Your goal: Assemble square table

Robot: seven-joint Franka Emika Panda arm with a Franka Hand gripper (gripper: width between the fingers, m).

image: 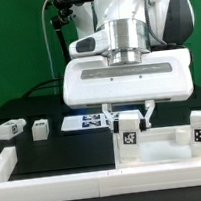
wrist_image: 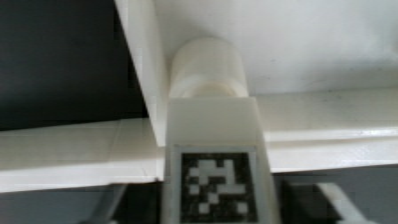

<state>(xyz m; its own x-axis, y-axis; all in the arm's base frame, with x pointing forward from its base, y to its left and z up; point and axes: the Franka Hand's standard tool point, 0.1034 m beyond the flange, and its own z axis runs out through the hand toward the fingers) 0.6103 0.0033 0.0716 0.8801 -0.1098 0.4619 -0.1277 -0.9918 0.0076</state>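
My gripper [image: 126,126] is shut on a white leg [image: 128,141] with a black-and-white tag, held upright at the near left corner of the square table top [image: 165,142]. In the wrist view the same leg [wrist_image: 210,120] sits between my dark fingers [wrist_image: 317,203], and its rounded end rests against the white table top [wrist_image: 320,60]. A second leg [image: 200,130] stands upright at the top's corner on the exterior view's right. Two more tagged legs [image: 9,128] [image: 39,128] lie on the black table at the exterior view's left.
The marker board [image: 86,121] lies flat behind the gripper. A long white L-shaped wall [image: 25,165] runs along the front and the exterior view's left. The arm's wide white body [image: 127,81] hangs over the middle of the scene.
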